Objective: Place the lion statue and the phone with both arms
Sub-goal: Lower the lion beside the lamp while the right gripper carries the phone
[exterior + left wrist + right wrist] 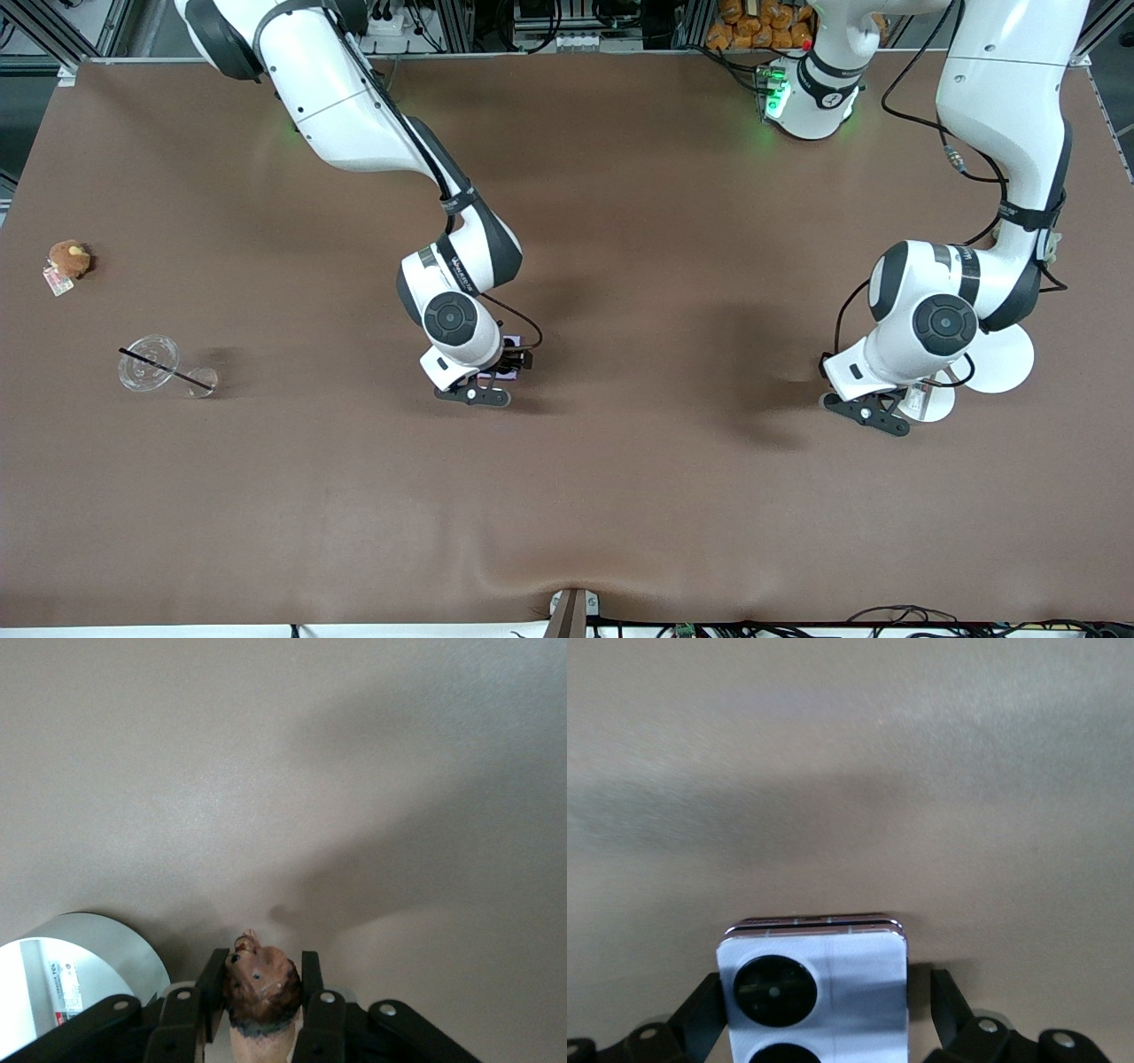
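Observation:
The lion statue (261, 988), a small reddish-brown figurine, sits head-out between the two fingers of my left gripper (261, 961), which touch both sides of its head. In the front view my left gripper (873, 415) is low at the left arm's end of the table, beside two white discs, and its hand hides the statue. The pale lavender phone (815, 992) with black camera circles lies between my right gripper's fingers (704, 1010). One finger touches it and a gap shows at the other. My right gripper (478, 394) is low at mid-table, and an edge of the phone (500, 376) shows there.
A larger white disc (1005, 359) and a smaller one (939, 408) lie by my left gripper. A white round piece with a label (80, 966) shows in the left wrist view. A brown plush with a tag (69, 259) and a clear cup with a black straw (151, 361) lie at the right arm's end.

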